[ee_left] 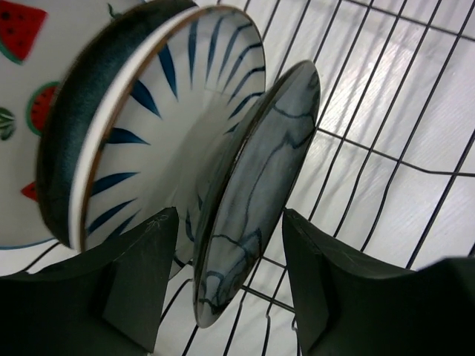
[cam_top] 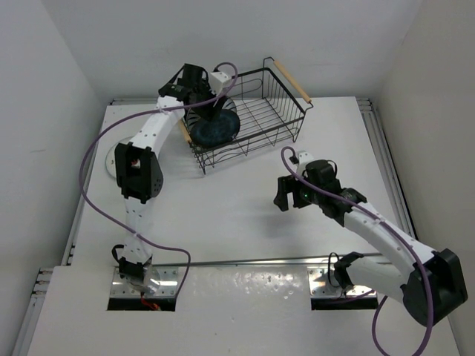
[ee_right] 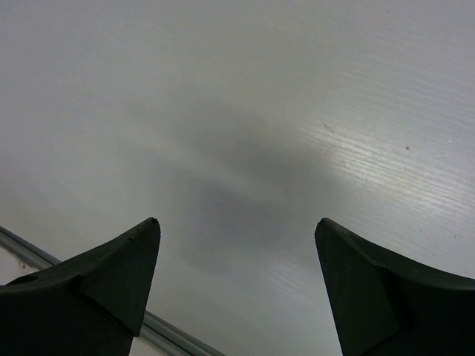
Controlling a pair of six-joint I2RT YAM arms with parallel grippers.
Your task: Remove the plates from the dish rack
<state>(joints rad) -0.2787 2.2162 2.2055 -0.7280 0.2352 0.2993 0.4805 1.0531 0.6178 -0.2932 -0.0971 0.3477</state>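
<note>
The white tabletop (cam_top: 245,230) carried the black wire dish rack with wooden bar handles (cam_top: 256,130) at its far side. The plates stood on edge in the left end of that rack. The left wrist view showed three of them. Farthest was a dark green plate, then a white plate with dark blue radial stripes (ee_left: 163,126). Nearest was a glossy grey-blue marbled plate (ee_left: 260,185), leaning close to the striped one.

The left pincer (ee_left: 228,222) was inside the rack with its jaws apart. One finger (ee_left: 141,282) stood on each side of the marbled plate's near rim, and the plate was not yet clamped. The right pincer (ee_right: 236,226) hung well apart from the rack, jaws apart over bare tabletop, holding nothing.

To do this step well, I think the finger beside the striped plate had to go fully into the narrow gap, so that only one plate was taken. The jaws needed to close slowly on the rim and then lift straight up. A tilt could knock the neighbour or catch the wires.
</note>
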